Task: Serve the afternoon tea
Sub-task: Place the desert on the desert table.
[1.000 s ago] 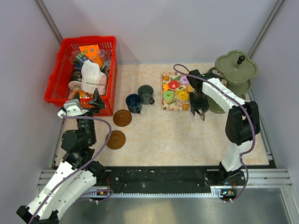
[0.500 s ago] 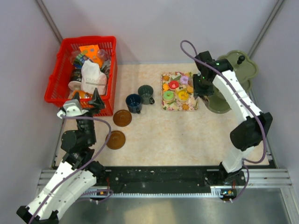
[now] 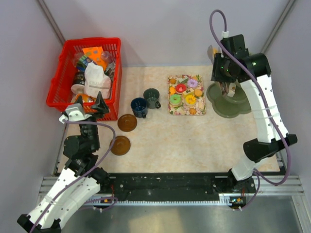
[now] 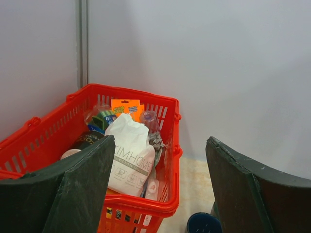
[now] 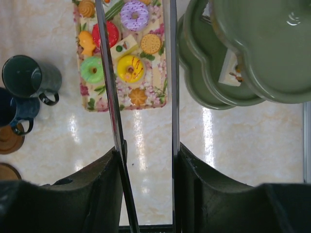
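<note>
Currently gripping tongs (image 5: 109,73) in right gripper (image 5: 146,160), closed down onto them, high over stand (image 3: 228,104). Seeing pastries (image 5: 130,68) well below, left of stand. Holding left gripper (image 4: 160,141) wide open, empty, at basket (image 4: 146,204).

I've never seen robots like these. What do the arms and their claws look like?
The left arm and right arm have white shells joined by chunky black joints. A thin purple cable loops loosely along each. The left gripper and right gripper each have two broad, dark, matte fingers.
</note>
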